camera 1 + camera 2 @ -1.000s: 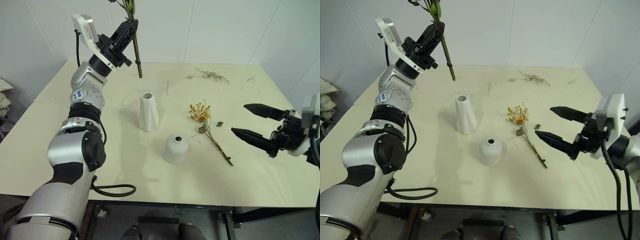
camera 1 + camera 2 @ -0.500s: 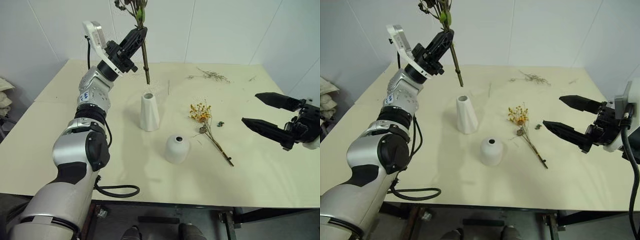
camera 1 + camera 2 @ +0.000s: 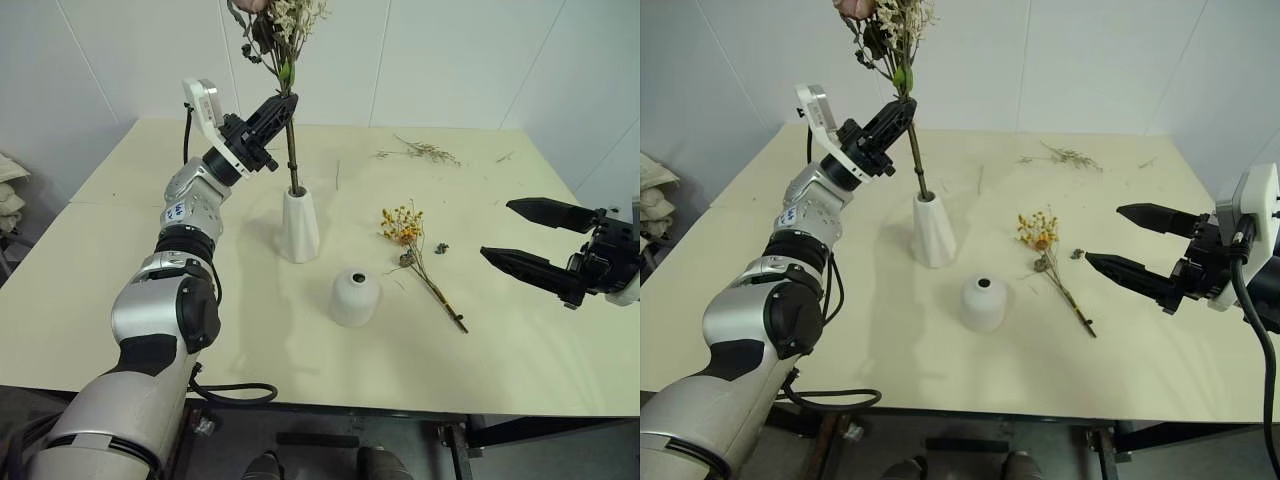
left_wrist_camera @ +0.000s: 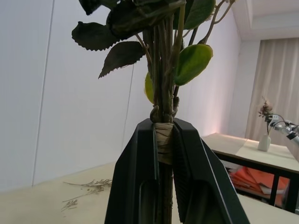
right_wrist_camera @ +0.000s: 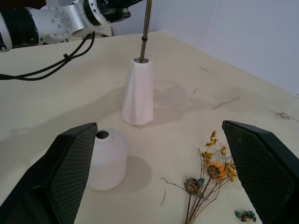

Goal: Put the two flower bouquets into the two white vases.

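A cream table (image 3: 120, 230) holds two white vases near its middle. The robot's left gripper (image 3: 283, 108) is raised above the tall cone vase (image 3: 298, 224), its two black fingers pinched on the stems of the larger bouquet (image 3: 283, 30), just where a pale binding wraps them. Holding the bunch there keeps the stems together and upright, so they hang straight down; the stem ends sit in the small mouth of the tall vase, while the pink and cream flower heads stand high above the gripper. The grip is not released, so this placement looks only partly done.

The short dome vase (image 3: 355, 296) stands empty, just in front of the tall one and toward the robot's right. The thin yellow bouquet (image 3: 420, 256) lies flat on the table beside the dome vase, its blooms pointing away from the robot and its stem angled toward the right arm.

The right gripper (image 3: 535, 243) hovers above the table to the right of that bouquet, its fingers spread wide and holding nothing, apparently waiting to pick it up. Loose dried sprigs (image 3: 420, 152) lie at the far side of the table.
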Action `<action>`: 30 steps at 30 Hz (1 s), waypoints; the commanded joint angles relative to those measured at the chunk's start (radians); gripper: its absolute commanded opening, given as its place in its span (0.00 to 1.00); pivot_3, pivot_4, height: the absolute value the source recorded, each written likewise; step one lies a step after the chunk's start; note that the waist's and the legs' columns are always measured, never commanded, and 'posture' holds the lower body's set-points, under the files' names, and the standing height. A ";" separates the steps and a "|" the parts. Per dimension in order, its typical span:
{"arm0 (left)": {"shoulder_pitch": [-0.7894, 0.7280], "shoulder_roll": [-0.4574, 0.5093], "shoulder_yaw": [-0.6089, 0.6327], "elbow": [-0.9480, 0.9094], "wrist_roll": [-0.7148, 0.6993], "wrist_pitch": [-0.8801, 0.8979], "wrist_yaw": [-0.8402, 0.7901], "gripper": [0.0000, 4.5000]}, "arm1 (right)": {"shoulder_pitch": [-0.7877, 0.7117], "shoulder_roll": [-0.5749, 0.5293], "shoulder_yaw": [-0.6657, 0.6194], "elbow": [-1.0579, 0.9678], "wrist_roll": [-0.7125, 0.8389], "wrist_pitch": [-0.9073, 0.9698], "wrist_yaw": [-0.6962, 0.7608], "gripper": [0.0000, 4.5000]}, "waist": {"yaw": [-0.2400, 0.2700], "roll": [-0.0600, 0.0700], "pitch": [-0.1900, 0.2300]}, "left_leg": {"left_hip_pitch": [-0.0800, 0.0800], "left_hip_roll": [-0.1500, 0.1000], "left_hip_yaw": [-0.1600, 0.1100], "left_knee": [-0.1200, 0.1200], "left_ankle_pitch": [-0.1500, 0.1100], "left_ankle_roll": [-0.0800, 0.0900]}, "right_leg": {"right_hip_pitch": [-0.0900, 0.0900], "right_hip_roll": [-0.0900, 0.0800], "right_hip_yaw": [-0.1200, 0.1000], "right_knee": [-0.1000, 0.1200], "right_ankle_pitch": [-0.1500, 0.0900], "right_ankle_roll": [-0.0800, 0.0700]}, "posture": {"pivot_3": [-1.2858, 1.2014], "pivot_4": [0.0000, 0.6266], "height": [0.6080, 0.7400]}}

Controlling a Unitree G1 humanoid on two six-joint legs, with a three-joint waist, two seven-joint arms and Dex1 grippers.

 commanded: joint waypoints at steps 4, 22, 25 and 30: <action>-0.012 -0.015 0.007 0.005 0.004 -0.010 0.013 0.03 | 0.000 -0.005 -0.035 -0.030 -0.002 -0.016 -0.015 1.00 | -0.001 0.000 0.000 | 0.000 0.000 0.000 0.000 0.000 0.000 | 0.000 0.000 0.000 0.000 0.000 0.000 | 0.52 0.24 1.00; 0.026 -0.013 -0.001 0.030 0.046 -0.014 0.066 0.03 | 0.040 0.022 -0.024 -0.061 -0.011 -0.031 -0.046 1.00 | 0.000 0.000 0.000 | 0.000 0.000 0.000 0.001 0.000 0.000 | 0.000 0.000 0.000 0.000 0.000 0.000 | 0.52 0.24 1.00; 0.033 -0.019 -0.004 0.031 0.050 -0.010 0.065 0.03 | 0.031 0.038 -0.010 -0.066 -0.006 -0.037 -0.060 1.00 | 0.000 0.000 0.000 | 0.000 0.000 0.000 0.001 0.000 0.000 | 0.000 0.000 0.000 0.000 0.000 0.000 | 0.52 0.24 1.00; 0.042 -0.021 -0.002 0.031 0.051 -0.009 0.066 0.03 | 0.032 0.058 -0.003 -0.081 -0.003 -0.036 -0.071 1.00 | 0.000 0.000 0.000 | 0.000 0.000 0.000 0.001 0.000 0.000 | 0.000 0.000 0.000 0.001 0.000 0.000 | 0.52 0.24 1.00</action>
